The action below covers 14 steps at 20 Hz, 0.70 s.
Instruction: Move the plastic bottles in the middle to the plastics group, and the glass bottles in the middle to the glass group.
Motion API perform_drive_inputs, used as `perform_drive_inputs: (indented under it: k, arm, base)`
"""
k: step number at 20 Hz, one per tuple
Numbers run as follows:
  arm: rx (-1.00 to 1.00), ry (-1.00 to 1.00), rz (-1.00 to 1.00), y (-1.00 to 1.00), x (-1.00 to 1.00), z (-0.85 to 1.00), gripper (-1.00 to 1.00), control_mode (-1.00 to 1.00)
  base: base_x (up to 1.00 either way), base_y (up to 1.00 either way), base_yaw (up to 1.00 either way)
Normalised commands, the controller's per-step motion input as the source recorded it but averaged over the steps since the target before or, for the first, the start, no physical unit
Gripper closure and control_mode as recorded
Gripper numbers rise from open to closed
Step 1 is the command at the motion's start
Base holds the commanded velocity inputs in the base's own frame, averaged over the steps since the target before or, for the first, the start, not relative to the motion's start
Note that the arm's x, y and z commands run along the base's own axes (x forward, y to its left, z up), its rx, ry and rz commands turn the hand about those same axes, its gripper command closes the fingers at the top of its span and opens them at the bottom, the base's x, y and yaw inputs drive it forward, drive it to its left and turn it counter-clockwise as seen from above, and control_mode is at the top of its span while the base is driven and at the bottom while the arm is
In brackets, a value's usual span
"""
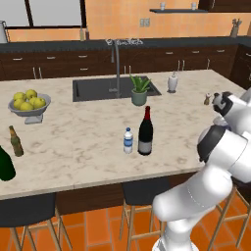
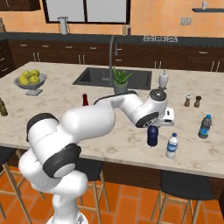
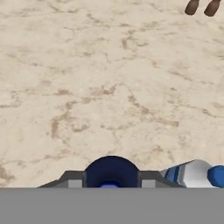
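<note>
A: Dark blue bottle point(image 2: 152, 136) stands upright on the tabletop point(image 2: 61, 109), long axis vertical, directly under the end effector point(image 2: 154, 127). The hand comes down on it from above and the fingers sit narrow about its upper part. I judge it gripped.

B: Does the hand view agree?

A: Yes. The dark blue bottle point(image 3: 111, 171) shows as a round top between the two fingertips, seen end on, so the approach axis runs along the bottle's own axis.

B: Where does it have to go?

A: To the labelled plastic bottle point(image 2: 204, 126) that makes up the plastics group, off to the right of the dark blue bottle and a little farther back, near the shakers point(image 2: 192, 101). Between them, just right of the dark blue bottle and nearer the front edge, stands a clear bottle point(image 2: 172, 146) with a blue cap. A straight slide risks clipping it; my judgement is lift first, then carry right.

B: What does one view give that another lacks?

A: The right base view shows the grip and the goal together. The left base view has the wine bottle point(image 1: 145, 131) with a small clear bottle point(image 1: 128, 140) just left of it, and the glass group, brown beer bottle point(image 1: 15, 141) and green bottle point(image 1: 6, 164), far left of the wine bottle. In the hand view the clear bottle point(image 3: 194, 173) lies close at the right.
</note>
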Motion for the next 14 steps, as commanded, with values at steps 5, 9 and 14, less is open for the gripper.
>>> perform_drive_inputs:
  k: [5, 9, 14]
  arm:
    - [0.0, 0.0, 0.0, -0.32, 0.47, 0.0, 1.0, -1.0]
    - [0.0, 0.0, 0.0, -0.33, 0.46, 0.0, 1.0, -1.0]
    - [0.0, 0.0, 0.0, -0.36, 0.34, 0.0, 1.0, -1.0]
  base:
    - [0.0, 0.0, 0.0]
    - [0.0, 0.0, 0.0]
    - [0.0, 0.0, 0.0]
